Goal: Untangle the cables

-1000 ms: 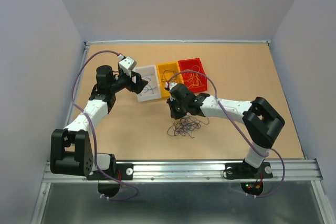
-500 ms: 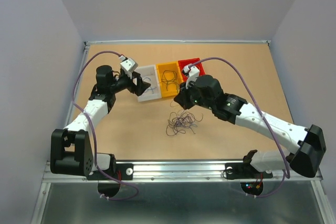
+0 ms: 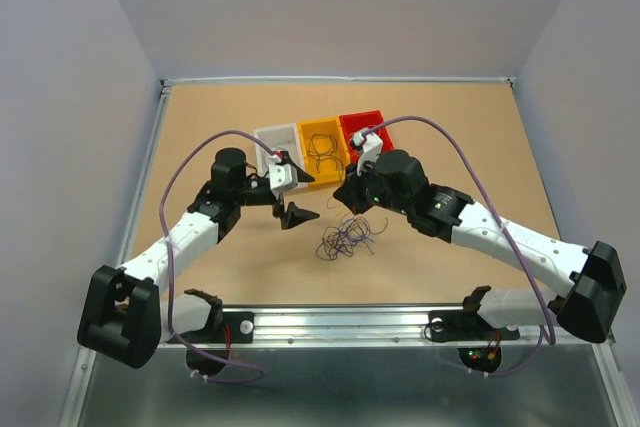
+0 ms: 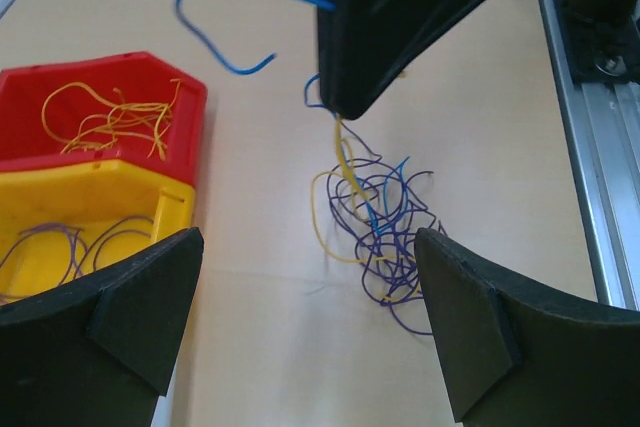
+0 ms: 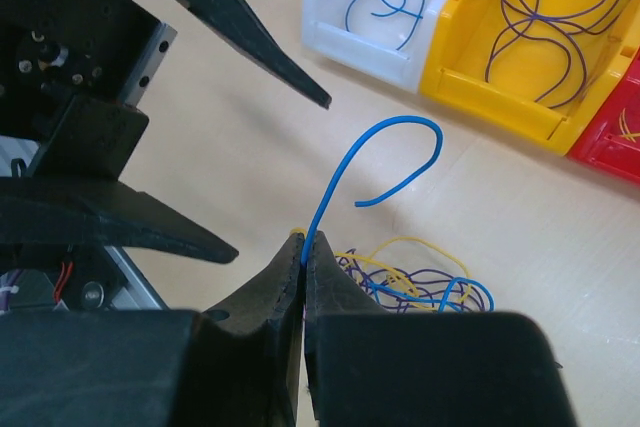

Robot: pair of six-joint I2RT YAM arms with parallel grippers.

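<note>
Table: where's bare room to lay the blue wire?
Bare: wide table patch right of the red bin, beyond the right arm; also the strip behind the bins. Crowded: between bins and tangle, where left hand and right hand meet.

Three bins sit side by side at upper centre of the desk, some cables lying in each. A tangled pile lies just below them, mid-frame.

A robot lab cell — plain grey walls, aluminium mounting rail, brown tabletop.
</note>
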